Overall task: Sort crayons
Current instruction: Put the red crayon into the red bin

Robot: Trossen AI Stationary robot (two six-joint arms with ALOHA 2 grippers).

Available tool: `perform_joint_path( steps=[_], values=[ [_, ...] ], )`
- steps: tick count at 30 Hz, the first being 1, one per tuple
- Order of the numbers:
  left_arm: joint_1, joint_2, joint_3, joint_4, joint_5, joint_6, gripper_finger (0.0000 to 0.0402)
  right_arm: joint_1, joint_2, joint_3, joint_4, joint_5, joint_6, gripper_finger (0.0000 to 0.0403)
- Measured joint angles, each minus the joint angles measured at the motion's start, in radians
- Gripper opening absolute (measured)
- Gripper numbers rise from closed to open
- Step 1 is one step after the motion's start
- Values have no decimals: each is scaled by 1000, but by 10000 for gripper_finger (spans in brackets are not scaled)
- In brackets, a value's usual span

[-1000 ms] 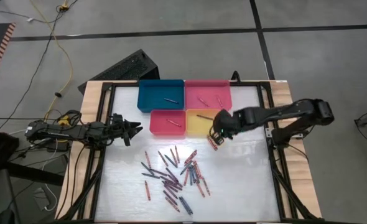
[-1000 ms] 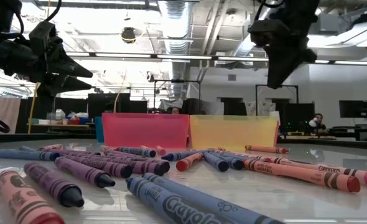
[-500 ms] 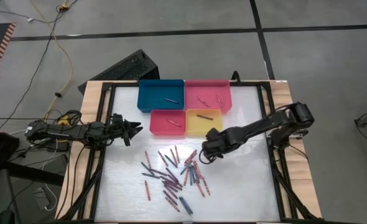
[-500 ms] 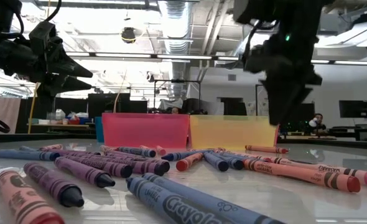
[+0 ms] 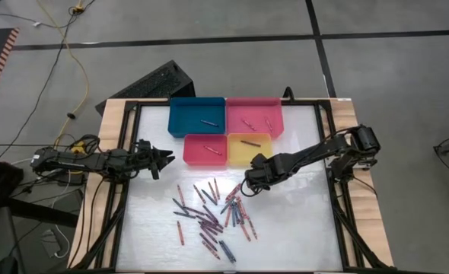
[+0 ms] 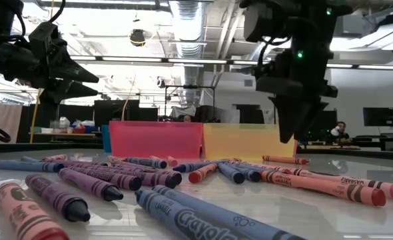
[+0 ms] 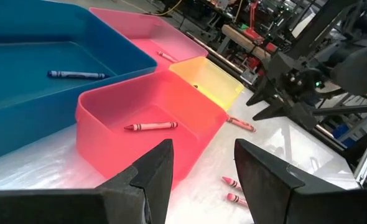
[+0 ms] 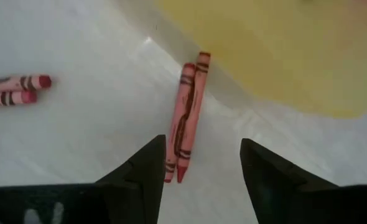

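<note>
We see the right end effector (image 5: 252, 181) low over the bench (image 5: 300, 221), just in front of the yellow tray (image 5: 260, 157), its fingers spread apart and holding nothing. Between those fingers, in the right wrist view, two pink crayons (image 8: 186, 118) lie side by side on the white surface, right beside the yellow tray's wall. The main scatter of crayons (image 5: 213, 211) sits mid-bench, purple, red and blue sticks lying loose. One crayon rests in the blue tray (image 5: 183, 125), one in the red tray (image 5: 194, 156), two in the pink tray (image 5: 274, 106) and one in the yellow. The left end effector (image 5: 166, 158) hangs at the bench's left side beside the red tray, fingers open and empty.
</note>
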Motion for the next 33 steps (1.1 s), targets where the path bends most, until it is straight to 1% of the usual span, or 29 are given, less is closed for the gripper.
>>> perform_joint_path(
  steps=[7, 11, 19, 29, 33],
  values=[
    [0, 1, 0, 0, 0, -2, 160, 0, 1, -94, 42, -15, 39, 190],
    [0, 1, 0, 0, 0, -2, 160, 1, 1, -117, 122, -15, 38, 189],
    [0, 1, 0, 0, 0, -5, 160, 5, -5, -120, 185, -15, 27, 189],
    [0, 1, 0, 0, -2, -4, 160, 8, -5, -120, 357, -8, 15, 189],
    [0, 1, 0, 0, -2, -5, 160, 10, 0, -120, 413, 42, 12, 189]
  ],
)
